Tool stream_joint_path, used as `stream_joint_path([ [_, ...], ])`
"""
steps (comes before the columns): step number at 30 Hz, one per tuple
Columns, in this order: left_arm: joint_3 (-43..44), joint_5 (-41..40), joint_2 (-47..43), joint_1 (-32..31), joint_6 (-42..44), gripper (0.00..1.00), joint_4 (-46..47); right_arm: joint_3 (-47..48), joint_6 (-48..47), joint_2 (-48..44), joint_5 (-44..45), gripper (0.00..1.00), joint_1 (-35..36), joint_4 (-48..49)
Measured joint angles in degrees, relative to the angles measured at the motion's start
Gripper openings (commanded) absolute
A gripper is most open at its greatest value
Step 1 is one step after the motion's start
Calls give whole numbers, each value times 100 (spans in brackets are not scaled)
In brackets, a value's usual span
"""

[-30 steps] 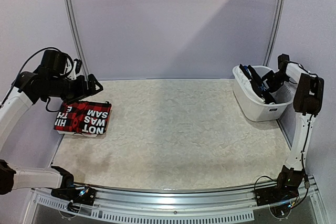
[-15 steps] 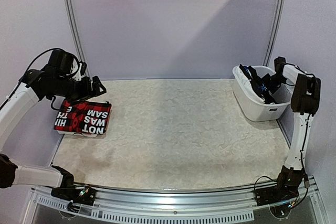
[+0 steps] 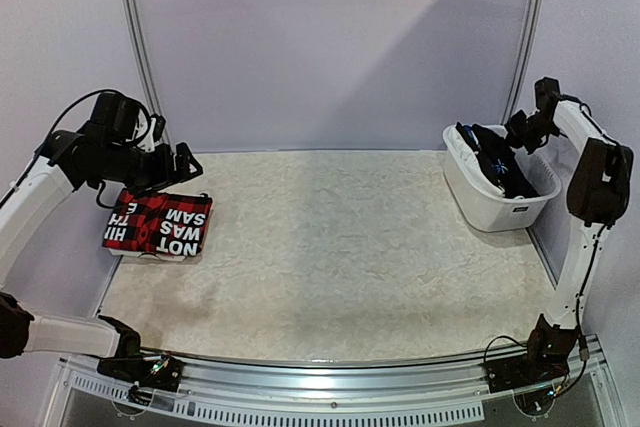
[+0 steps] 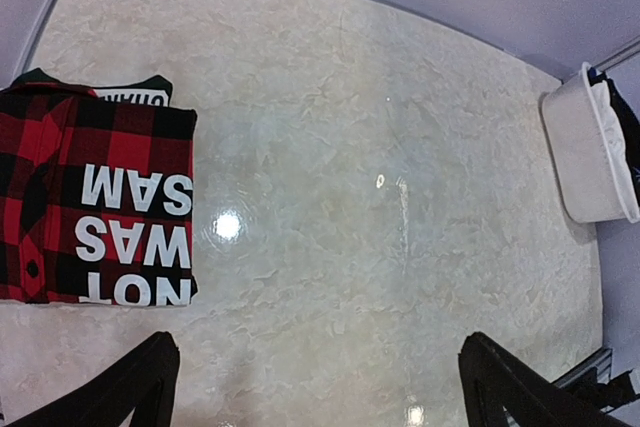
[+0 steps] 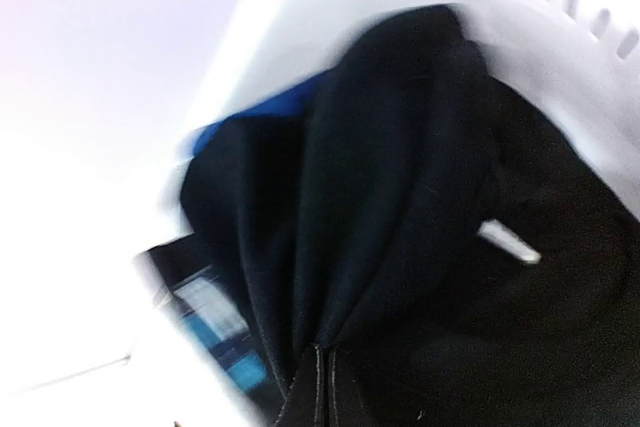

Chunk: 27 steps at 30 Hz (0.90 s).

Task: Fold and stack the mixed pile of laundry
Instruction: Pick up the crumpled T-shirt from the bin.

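Desk (image 3: 350, 247), left edge: red-black plaid shirt (image 3: 158, 225) folded flat, white lettering up. My left hand (image 3: 180, 162) spread near it. My right hand (image 3: 517, 135) pinching black garment (image 5: 400, 247), bunched in white basket (image 3: 490, 209) beside blue plaid shirt (image 5: 215, 322).

Table (image 3: 340, 247) middle open, red-black plaid garment (image 3: 158, 224) at left edge, white basket (image 3: 487, 209) far right — wall (image 3: 330, 47) behind
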Motion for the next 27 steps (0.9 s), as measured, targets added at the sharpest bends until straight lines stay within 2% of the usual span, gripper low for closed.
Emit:
stream_joint_path([
  [9,-4,22,-179,0,55,100,111,0,-26,-1209,-302,0,444,94],
  [17,-35,39,-275,0,87,100,214,-2,-28,-1659,-531,0,811,160],
  [23,-39,81,-393,0,109,100,273,20,20,-2114,-837,0,1314,662],
  [27,-39,133,-417,0,129,99,293,457,116,-2275,-1008,0,1823,1093],
])
